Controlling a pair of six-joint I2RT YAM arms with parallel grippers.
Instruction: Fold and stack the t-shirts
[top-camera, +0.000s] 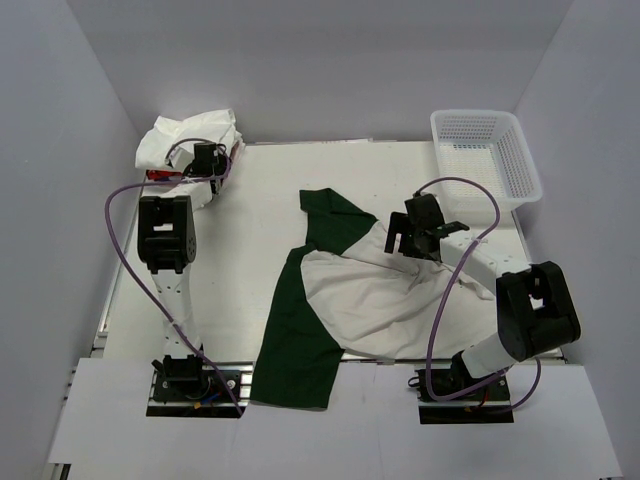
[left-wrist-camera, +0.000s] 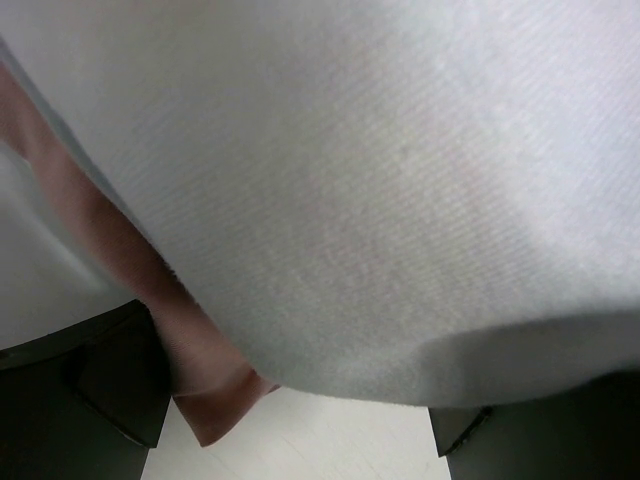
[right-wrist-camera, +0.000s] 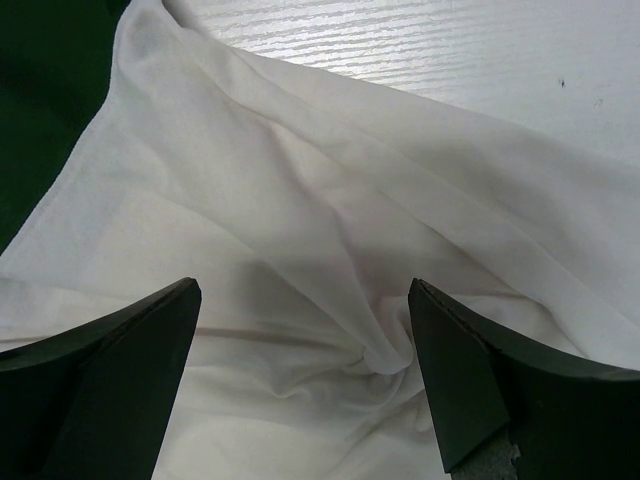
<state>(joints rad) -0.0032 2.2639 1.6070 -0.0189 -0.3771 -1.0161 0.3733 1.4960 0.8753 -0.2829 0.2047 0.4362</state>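
Observation:
A large off-white t-shirt with dark green parts (top-camera: 340, 300) lies crumpled across the middle of the table. My right gripper (top-camera: 410, 236) hovers over its upper right part. In the right wrist view that gripper (right-wrist-camera: 303, 290) is open, with wrinkled off-white cloth (right-wrist-camera: 300, 220) below the fingers and nothing pinched. A pile of white and red t-shirts (top-camera: 185, 140) sits at the back left. My left gripper (top-camera: 206, 160) is at that pile. Seen from the left wrist, the left gripper (left-wrist-camera: 300, 435) is open, with white cloth (left-wrist-camera: 380, 200) and a pink edge (left-wrist-camera: 205, 385) close in front.
A white mesh basket (top-camera: 487, 152) stands at the back right corner. A green sleeve of the large shirt (top-camera: 290, 385) hangs over the near table edge between the arm bases. Bare table (top-camera: 270, 190) shows between the pile and the large shirt.

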